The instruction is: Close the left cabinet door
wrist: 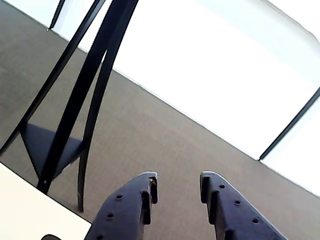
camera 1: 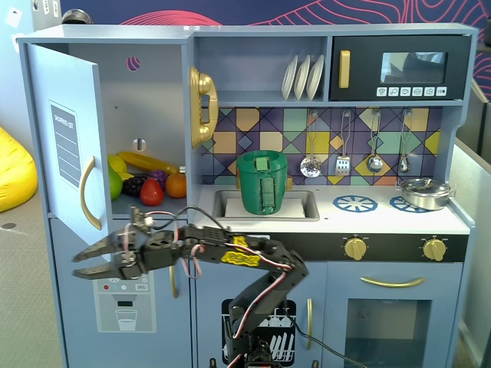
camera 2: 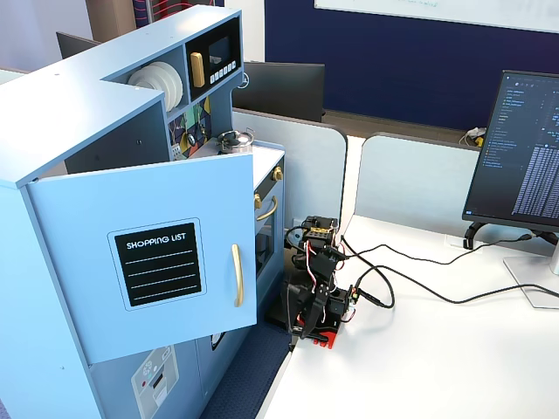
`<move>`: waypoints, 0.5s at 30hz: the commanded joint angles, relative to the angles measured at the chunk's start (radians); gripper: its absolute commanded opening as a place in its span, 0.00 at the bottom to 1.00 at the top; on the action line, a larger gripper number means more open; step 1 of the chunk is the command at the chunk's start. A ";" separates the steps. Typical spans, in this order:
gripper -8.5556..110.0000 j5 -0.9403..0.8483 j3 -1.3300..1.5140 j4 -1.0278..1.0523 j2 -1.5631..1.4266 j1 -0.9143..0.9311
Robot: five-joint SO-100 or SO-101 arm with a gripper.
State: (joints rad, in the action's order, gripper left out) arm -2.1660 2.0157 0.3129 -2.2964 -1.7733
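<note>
So the left cabinet door (camera 1: 67, 138) stands swung wide open at the upper left of a fixed view, its shopping-list label and gold handle (camera 1: 90, 193) facing outward; in the other fixed view the door (camera 2: 144, 262) fills the lower left, sticking out from the toy kitchen (camera 2: 79, 113). Behind it the open compartment holds play fruit (camera 1: 146, 180) on a shelf. Gripper (camera 1: 78, 262) sits at the left of the frame, below the door's lower edge, fingers apart and holding nothing — whether it touches the door I can't tell. Wrist view shows both fingers (wrist: 131, 205) spread at the bottom edge, grey carpet (wrist: 165, 140), black chair legs (wrist: 75, 100) and white panels beyond. Arm base (camera 2: 316, 305) sits on the white desk (camera 2: 437, 349) — mid-frame, cables trailing right toward a monitor (camera 2: 524, 148).
</note>
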 commanded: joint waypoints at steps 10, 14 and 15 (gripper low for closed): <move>0.07 -0.011 -0.184 -0.103 0.210 0.192; 0.07 -0.015 -0.147 -0.114 0.196 0.249; 0.07 -0.015 -0.144 -0.114 0.195 0.261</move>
State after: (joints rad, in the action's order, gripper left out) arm -2.1829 1.9006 0.2316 -2.0862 -1.5769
